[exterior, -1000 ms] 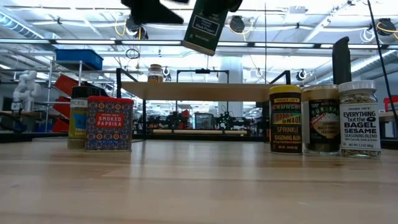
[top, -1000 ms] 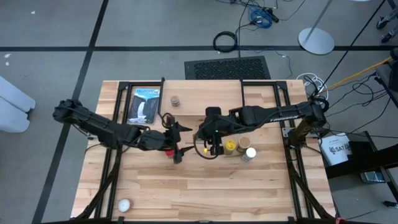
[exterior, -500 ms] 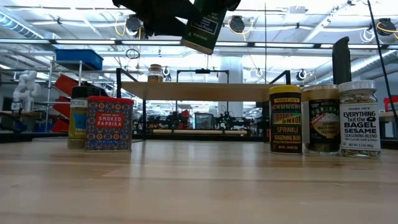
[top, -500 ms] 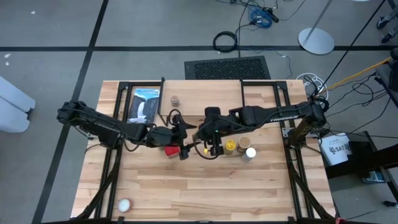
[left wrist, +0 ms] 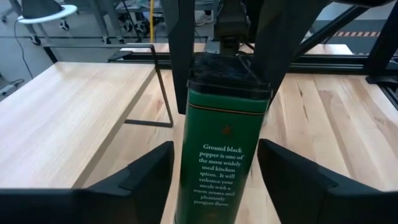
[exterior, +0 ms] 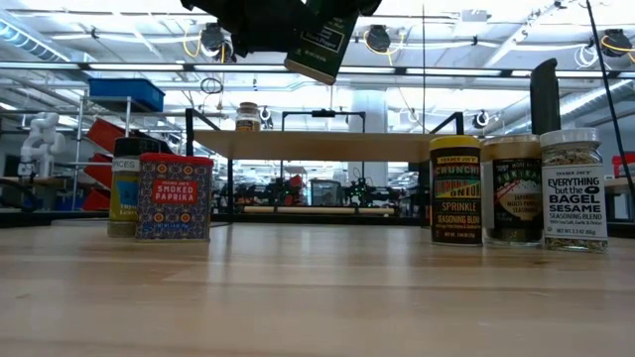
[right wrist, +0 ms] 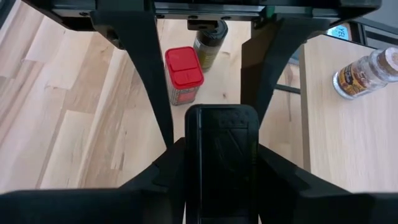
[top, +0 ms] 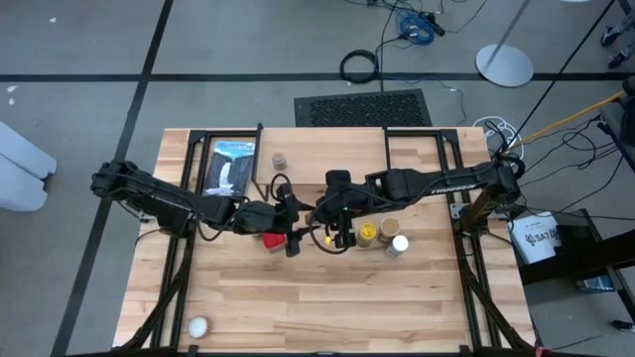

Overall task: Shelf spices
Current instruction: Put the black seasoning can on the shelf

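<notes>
Six spices, one green tin (exterior: 321, 42) aloft in right tool (right wrist: 221, 149), one shelf (exterior: 327, 145)

Two dark jointed arms, looped black and yellow cables at the wrists, broad matte-black fingers (left wrist: 149, 177).

Red tin (exterior: 175, 197) and three jars (exterior: 517, 190) apparently flank open tabletop (exterior: 317, 288).
</notes>
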Robot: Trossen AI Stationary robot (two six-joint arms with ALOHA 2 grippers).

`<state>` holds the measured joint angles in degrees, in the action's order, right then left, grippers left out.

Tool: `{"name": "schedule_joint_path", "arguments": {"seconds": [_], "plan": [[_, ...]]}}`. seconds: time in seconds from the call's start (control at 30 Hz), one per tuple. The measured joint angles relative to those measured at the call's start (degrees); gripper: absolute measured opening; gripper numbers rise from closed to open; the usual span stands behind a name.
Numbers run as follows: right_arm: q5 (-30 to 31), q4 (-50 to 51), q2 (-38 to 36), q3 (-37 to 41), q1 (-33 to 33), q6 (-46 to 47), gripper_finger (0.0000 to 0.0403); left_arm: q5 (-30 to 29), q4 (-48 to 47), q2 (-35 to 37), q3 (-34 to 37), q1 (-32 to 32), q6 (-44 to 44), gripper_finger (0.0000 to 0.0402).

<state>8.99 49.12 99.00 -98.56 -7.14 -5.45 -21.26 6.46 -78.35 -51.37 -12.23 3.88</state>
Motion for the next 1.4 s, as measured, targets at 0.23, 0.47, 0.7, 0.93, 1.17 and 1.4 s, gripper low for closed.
{"name": "schedule_joint_path", "arguments": {"seconds": [0.23,0.47,0.7,0.93,1.17,1.4], "plan": [[0.0,0.0,0.0,0.0,0.0,0.1,0.0132,0.0,0.0,0.0,0.0,0.0,-0.2,0.0205],[0.3,-0.1,0.0,0.0,0.0,0.2,0.0146,0.5,0.0,0.0,0.0,0.1,-0.4,0.0172],[1.5,-0.4,0.0,0.0,-0.1,0.2,0.0162,0.8,0.0,0.0,0.0,0.1,-0.3,0.0151],[1.6,-0.5,0.0,0.0,-0.1,0.0,0.0171,0.9,0.0,0.0,0.0,0.0,-0.3,0.0150],[1.5,0.5,0.0,0.0,-0.1,-0.6,0.0206,1.3,-0.1,0.0,0.0,0.0,-0.4,0.0150],[1.5,1.1,-0.2,0.0,-0.1,-1.2,0.0239,1.5,-0.1,0.0,0.0,0.1,-1.3,0.0149]]}}
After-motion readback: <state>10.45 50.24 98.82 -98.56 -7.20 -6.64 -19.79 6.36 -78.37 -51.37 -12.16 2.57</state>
